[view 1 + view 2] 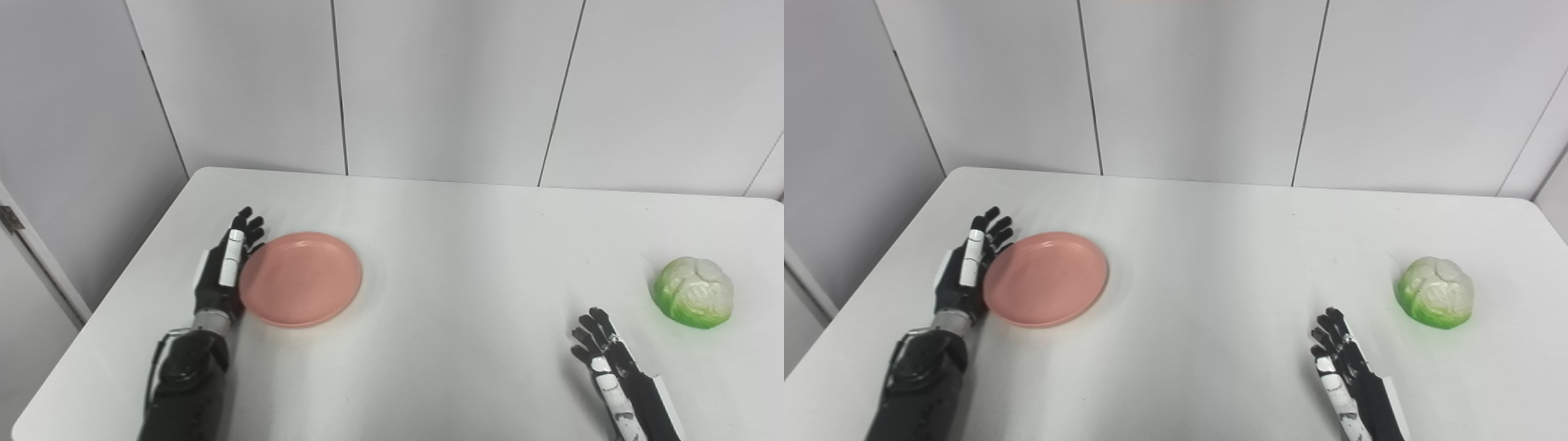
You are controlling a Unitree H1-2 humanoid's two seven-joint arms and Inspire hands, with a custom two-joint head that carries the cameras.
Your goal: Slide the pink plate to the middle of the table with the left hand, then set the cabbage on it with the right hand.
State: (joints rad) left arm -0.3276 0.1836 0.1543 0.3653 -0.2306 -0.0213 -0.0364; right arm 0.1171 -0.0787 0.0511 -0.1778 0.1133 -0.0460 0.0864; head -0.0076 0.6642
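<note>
1. Left hand (223,269): fingers (245,226) straight and slightly spread, holding nothing. The hand stands on edge with its palm side against the left rim of the round, shallow pink plastic plate (300,278). Contact looks made along the rim, though a thin gap cannot be ruled out.
2. Step in hand, by my reading: the sideways push of the plate toward the centre. To do it well, keep the palm flat to the rim and low on the white surface (453,245), and push through the plate's centre line so it slides rather than spins. Keep the push level so the rim does not ride up over the fingers.
3. The plate sits left of centre, so the push is to the right. Nothing lies in that path.
4. Plate contents: empty, the inside bare.
5. Right hand (1344,367): fingers extended and apart, holding nothing, low over the near right part of the surface, apparently waiting.
6. The round green-and-white cabbage head (1436,293) lies on the surface at the far right, near the right hand but apart from it, well apart from the plate.
</note>
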